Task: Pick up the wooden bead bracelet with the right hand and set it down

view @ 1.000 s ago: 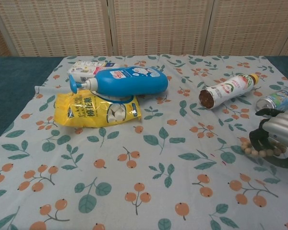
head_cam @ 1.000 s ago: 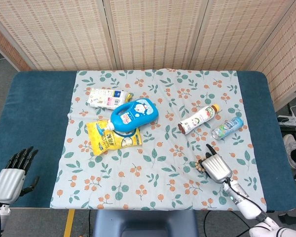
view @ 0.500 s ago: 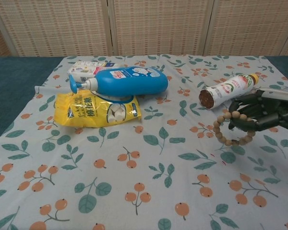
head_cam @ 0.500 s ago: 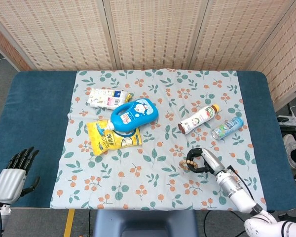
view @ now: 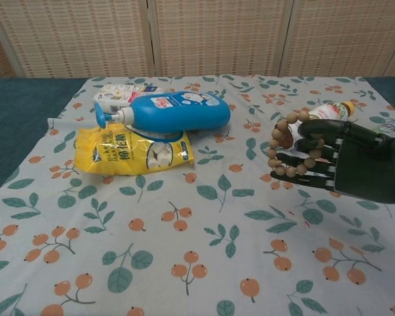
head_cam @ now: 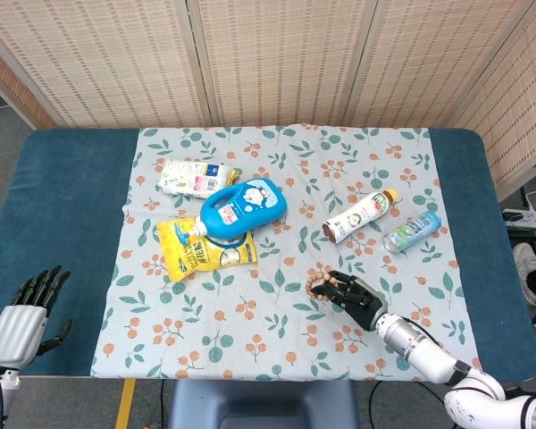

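The wooden bead bracelet (view: pixel 280 146) (head_cam: pixel 317 284) hangs off the cloth as a loop of tan beads, gripped by my right hand (view: pixel 336 161) (head_cam: pixel 353 292). The dark fingers (view: pixel 311 145) pass through the loop, and the hand hovers above the floral cloth (view: pixel 204 230), front right of centre. My left hand (head_cam: pixel 27 308) stays at the table's front left corner, over the blue surface, fingers apart and holding nothing; the chest view does not show it.
A blue pump bottle (head_cam: pixel 241 207), a yellow snack bag (head_cam: pixel 204 246) and a white carton (head_cam: pixel 186 176) lie left of centre. A drink bottle (head_cam: pixel 359 216) and a small can (head_cam: pixel 411 231) lie behind the right hand. Bare cloth spreads along the front.
My right hand has lifted the bracelet off the cloth and carried it leftward and up. The hand has turned so the beads face left. The left hand has not moved.
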### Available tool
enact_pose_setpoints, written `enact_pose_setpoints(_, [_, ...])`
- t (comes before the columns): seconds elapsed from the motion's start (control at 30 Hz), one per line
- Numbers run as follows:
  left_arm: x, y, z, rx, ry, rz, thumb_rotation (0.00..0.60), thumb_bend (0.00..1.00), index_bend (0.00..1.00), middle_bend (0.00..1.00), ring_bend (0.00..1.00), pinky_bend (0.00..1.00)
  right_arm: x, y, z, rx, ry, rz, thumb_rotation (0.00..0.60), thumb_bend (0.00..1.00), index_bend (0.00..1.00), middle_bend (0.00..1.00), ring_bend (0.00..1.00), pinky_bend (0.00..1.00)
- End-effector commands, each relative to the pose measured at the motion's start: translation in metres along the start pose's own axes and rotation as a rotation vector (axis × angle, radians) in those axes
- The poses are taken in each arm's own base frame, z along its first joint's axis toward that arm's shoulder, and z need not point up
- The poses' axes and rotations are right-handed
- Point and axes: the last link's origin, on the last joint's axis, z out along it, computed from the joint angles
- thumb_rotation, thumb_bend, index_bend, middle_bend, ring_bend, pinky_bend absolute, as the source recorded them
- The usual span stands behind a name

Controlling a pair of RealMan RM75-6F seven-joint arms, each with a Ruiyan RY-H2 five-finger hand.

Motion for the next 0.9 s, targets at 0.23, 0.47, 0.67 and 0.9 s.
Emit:
enact_pose_setpoints(0.23, [0.000, 0.000, 0.000, 0.001, 0.001, 0.001, 0.600, 0.41, 0.00, 0.00, 0.00, 0.14, 0.019, 0.016, -0.006, 0.003, -0.220, 0.035, 0.368, 0.61, 0.48, 0.63, 0.32, 0.21])
enact_pose_setpoints(0.47, [0.000, -0.001, 0.000, 0.001, 0.001, 0.000, 0.600, 0.41, 0.00, 0.00, 0.00, 0.14, 0.021, 0.020, -0.004, 0.003, -0.263, -0.007, 0.330, 0.56, 0.47, 0.62, 0.32, 0.21])
enact_pose_setpoints(0.67, [0.000, -0.001, 0.000, 0.001, 0.000, 0.000, 0.600, 0.41, 0.00, 0.00, 0.00, 0.14, 0.023, 0.023, -0.004, 0.001, -0.266, -0.030, 0.329, 0.50, 0.48, 0.62, 0.32, 0.21])
enact_pose_setpoints(0.9, [0.000, -0.001, 0.000, 0.001, 0.000, 0.000, 0.600, 0.41, 0.00, 0.00, 0.00, 0.14, 0.024, 0.025, -0.004, 0.002, -0.256, -0.034, 0.334, 0.48, 0.56, 0.62, 0.33, 0.24])
